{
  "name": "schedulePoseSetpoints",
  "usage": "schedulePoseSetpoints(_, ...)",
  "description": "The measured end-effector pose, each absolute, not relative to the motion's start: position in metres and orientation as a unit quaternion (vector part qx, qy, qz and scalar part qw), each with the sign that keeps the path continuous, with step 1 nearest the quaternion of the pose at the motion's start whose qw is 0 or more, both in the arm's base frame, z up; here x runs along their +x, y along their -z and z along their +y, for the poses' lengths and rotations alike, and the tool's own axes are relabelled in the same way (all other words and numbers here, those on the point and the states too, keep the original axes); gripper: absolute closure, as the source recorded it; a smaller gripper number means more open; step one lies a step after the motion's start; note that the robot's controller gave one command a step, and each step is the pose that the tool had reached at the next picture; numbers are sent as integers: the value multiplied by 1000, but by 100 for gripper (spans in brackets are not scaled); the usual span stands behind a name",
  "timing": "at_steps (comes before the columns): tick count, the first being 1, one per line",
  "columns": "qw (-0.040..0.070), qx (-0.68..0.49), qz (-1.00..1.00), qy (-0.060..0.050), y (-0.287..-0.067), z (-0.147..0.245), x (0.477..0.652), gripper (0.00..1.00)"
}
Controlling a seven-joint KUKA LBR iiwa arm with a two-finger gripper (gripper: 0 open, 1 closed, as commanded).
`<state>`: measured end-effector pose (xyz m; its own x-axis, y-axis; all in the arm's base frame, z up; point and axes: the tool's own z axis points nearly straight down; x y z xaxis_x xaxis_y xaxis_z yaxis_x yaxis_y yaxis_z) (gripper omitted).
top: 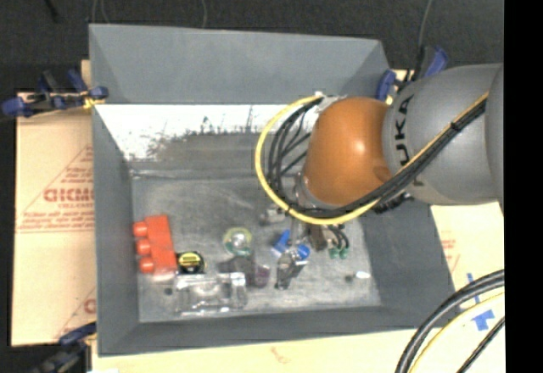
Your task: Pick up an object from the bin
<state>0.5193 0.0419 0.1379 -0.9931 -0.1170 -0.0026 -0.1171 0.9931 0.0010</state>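
Okay, gripper: mine (291, 259) is low over the bin floor, right of centre, under my orange cover (348, 151) and its cables.
Jaws: cannot tell whether apart or together; the cover and the clutter hide them.
Likely target: small blue piece (281, 240) just beside my tip, with a second blue bit touching or nearly touching it. I see nothing I could call held.
Neighbours: small green bit (339, 252) near on the right; clear round thing (238, 240) near on the left.
Further off: white bit (362, 275) by the right wall; yellow-and-black item (190, 261), clear plastic piece (208, 291) and red block (153, 245) well to the left.
Doing it well: my guess is to centre on one blue piece, come straight down, close only once it sits between the jaws, then lift upright.
Risk: the blue pieces are crowded, so I may nudge one or pinch two.
Surface: grey metal bin (237, 66), scuffed floor, probably slippery, so small parts may skate.
Room: sloped walls, open space left, tighter on my right.
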Motion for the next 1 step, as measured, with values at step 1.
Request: schedulePoseSetpoints(1, 7, -54, 999, -1, -72, -27, 490, 0)
